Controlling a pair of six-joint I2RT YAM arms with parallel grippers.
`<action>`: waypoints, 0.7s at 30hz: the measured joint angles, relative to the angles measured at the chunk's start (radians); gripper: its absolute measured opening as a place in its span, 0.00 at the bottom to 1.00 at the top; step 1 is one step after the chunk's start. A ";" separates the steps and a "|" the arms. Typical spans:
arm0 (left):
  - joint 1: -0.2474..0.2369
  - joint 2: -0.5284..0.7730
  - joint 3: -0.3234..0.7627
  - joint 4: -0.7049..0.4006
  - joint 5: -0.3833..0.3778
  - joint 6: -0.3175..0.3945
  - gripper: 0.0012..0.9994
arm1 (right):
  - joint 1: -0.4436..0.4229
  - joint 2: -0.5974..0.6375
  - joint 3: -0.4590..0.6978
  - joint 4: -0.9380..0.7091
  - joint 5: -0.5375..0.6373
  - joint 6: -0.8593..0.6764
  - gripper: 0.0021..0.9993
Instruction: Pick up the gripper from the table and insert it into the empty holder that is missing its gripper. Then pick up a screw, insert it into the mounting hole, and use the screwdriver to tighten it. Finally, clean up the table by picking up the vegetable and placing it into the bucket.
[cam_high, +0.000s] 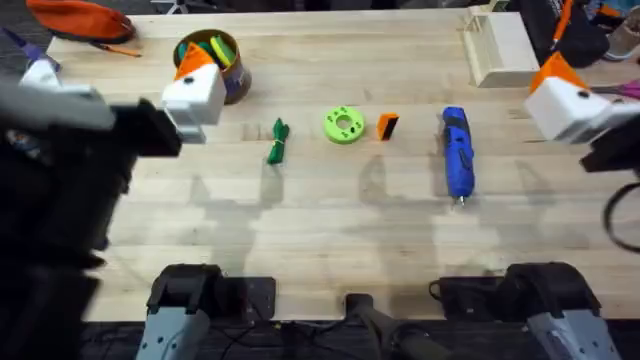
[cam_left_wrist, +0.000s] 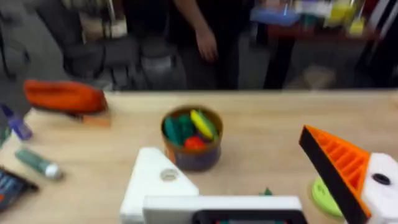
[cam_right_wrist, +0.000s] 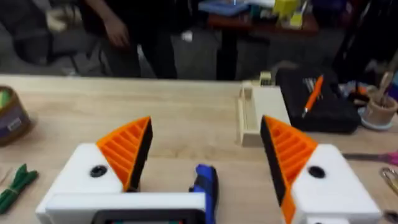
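Note:
The loose orange gripper (cam_high: 387, 125) lies on the table (cam_high: 330, 230) between a lime-green disc and the blue screwdriver (cam_high: 457, 152). The dark green vegetable (cam_high: 278, 140) lies left of the disc. At the back left stands the bucket (cam_high: 212, 62), with toy pieces inside. My left gripper (cam_high: 195, 88) hovers beside the bucket, open; in its wrist view one side is the bare white holder (cam_left_wrist: 155, 180) with a round mounting hole (cam_left_wrist: 169, 175), and the other side carries an orange finger (cam_left_wrist: 339, 165). My right gripper (cam_high: 562, 92) is open at the far right, both orange fingers (cam_right_wrist: 127, 149) in place. Black screw heads are visible where the fingers are mounted.
The lime-green disc (cam_high: 344, 124) with holes sits mid-table. A wooden box (cam_high: 495, 45) stands at the back right and an orange object (cam_high: 80, 18) at the back left. The front half of the table is bare wood. A person stands behind the table.

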 joint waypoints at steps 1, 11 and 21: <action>0.000 0.052 0.049 -0.048 0.000 0.000 0.99 | 0.000 0.052 0.060 -0.066 0.000 0.000 0.99; 0.000 0.463 0.369 -0.376 0.000 0.000 0.99 | 0.000 0.473 0.430 -0.527 0.003 0.000 0.99; 0.000 0.641 0.431 -0.465 0.000 0.000 0.99 | 0.000 0.661 0.508 -0.681 0.003 0.038 0.99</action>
